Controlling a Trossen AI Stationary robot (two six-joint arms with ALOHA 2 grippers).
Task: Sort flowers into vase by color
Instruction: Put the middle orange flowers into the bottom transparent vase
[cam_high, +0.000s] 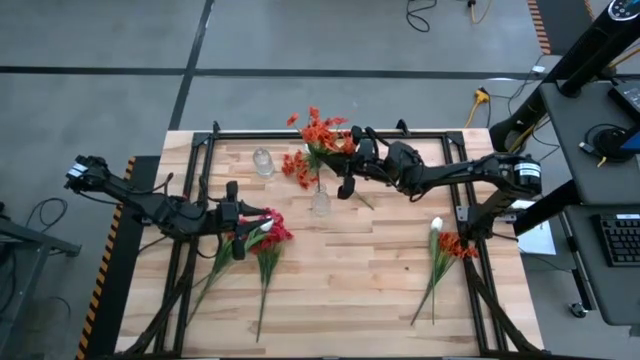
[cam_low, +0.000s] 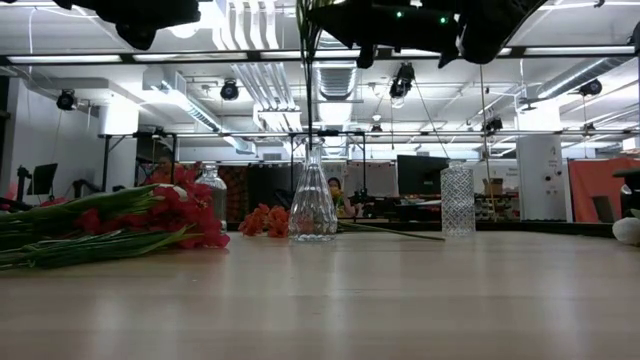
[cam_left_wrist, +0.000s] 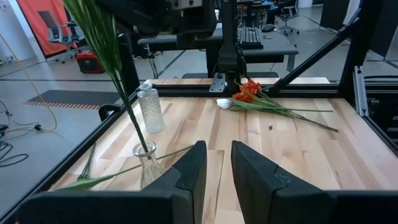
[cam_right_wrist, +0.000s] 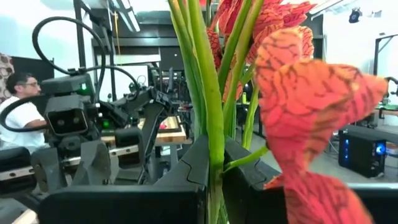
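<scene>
Right pincer (cam_right_wrist: 214, 165) pinched on orange spray (cam_high: 318, 135) stems, above the vase (cam_high: 320, 203). Left pincer (cam_left_wrist: 217, 171) slightly spread, empty, beside red flowers (cam_high: 268, 228) on the worktop (cam_high: 370, 280).

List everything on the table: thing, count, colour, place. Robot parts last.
Vases: three, clear glass; one mid-table, one to its right, the other toward the far left.
Orange flowers: two bunches, one held above the middle vase, one lying on the table behind it.
Red flowers: two bunches, lying on the table's left side.
Orange and white flowers: a few, lying on the right side.
Left gripper: fingers slightly apart, empty, above the red flowers.
Right gripper: fingers shut on orange stems.
</scene>
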